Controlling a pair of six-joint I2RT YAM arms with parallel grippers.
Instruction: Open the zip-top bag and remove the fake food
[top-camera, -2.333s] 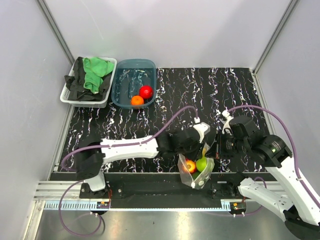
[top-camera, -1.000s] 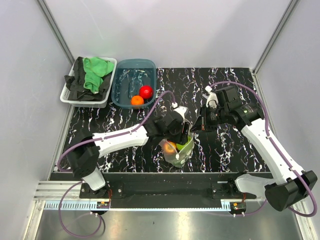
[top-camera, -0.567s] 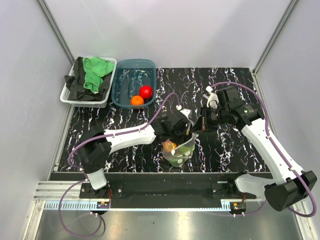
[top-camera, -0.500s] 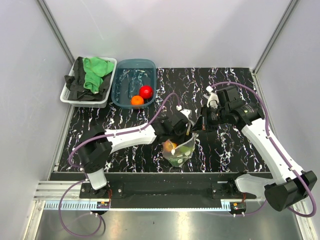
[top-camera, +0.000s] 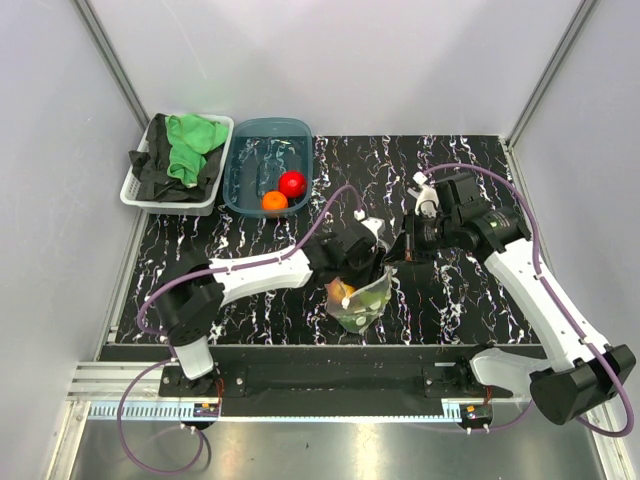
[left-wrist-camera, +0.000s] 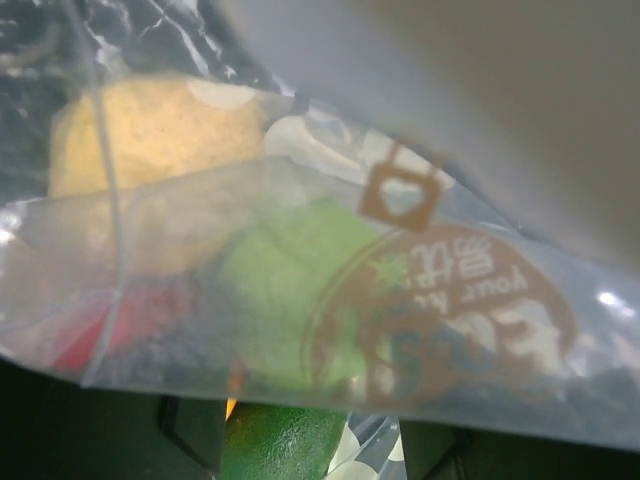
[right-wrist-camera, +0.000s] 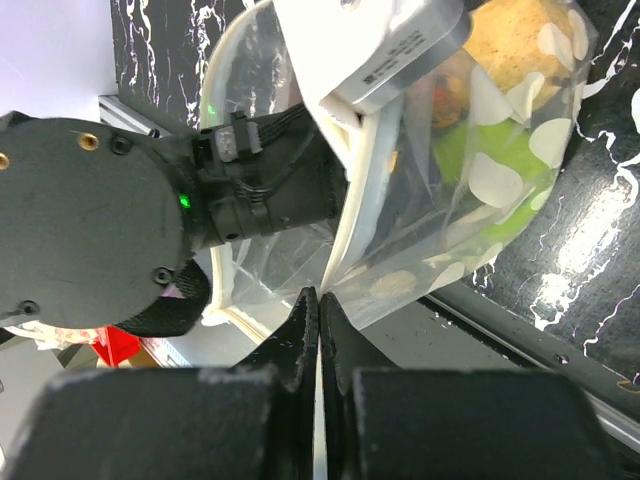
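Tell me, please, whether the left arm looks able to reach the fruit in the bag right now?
Probably yes. The right gripper pinches the rim of the bag, holding the mouth open, and the left gripper sits in that mouth near the fruit. Its fingers are hidden, so I cannot tell more.

Black marbled table (top-camera: 450, 170): teal tub (top-camera: 270, 122), white basket (top-camera: 133, 190) (far-left corner), side by side.

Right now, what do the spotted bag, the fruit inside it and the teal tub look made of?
The bag looks like thin clear plastic film: see-through, creased, shiny. The fruit seems smooth plastic, though the film blurs it. The tub looks like tinted glossy plastic, with a rigid rim.
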